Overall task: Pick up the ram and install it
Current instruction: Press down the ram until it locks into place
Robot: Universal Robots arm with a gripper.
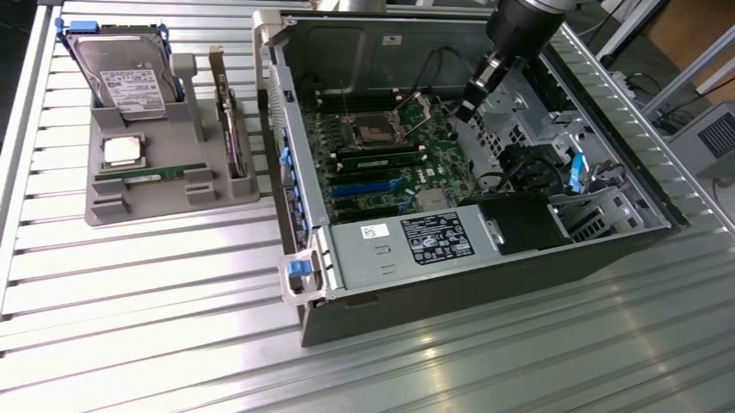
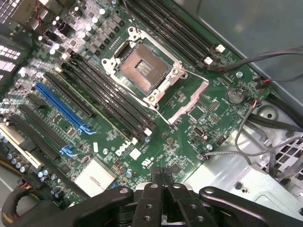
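A ram (image 1: 153,172), a thin green stick, lies in a slot of the grey holder (image 1: 115,206) on the exterior view's left, outside the computer case. My gripper (image 1: 464,110) hangs inside the open case (image 1: 483,258), above the motherboard (image 1: 391,185), far from that stick. In the wrist view its black fingers (image 2: 152,198) press together at the gripper tip (image 2: 164,176) with nothing between them. Below them lie the motherboard (image 2: 189,113), the open processor socket (image 2: 142,66) and long dark memory slots (image 2: 109,99).
The holder also carries a hard drive (image 1: 120,82), a square silver processor (image 1: 123,151) and an upright expansion card (image 1: 230,129). Inside the case sit a power supply (image 1: 425,241), black cables (image 1: 517,168) and drive bays (image 1: 586,206). Ribbed metal table (image 1: 150,301) surrounds everything.
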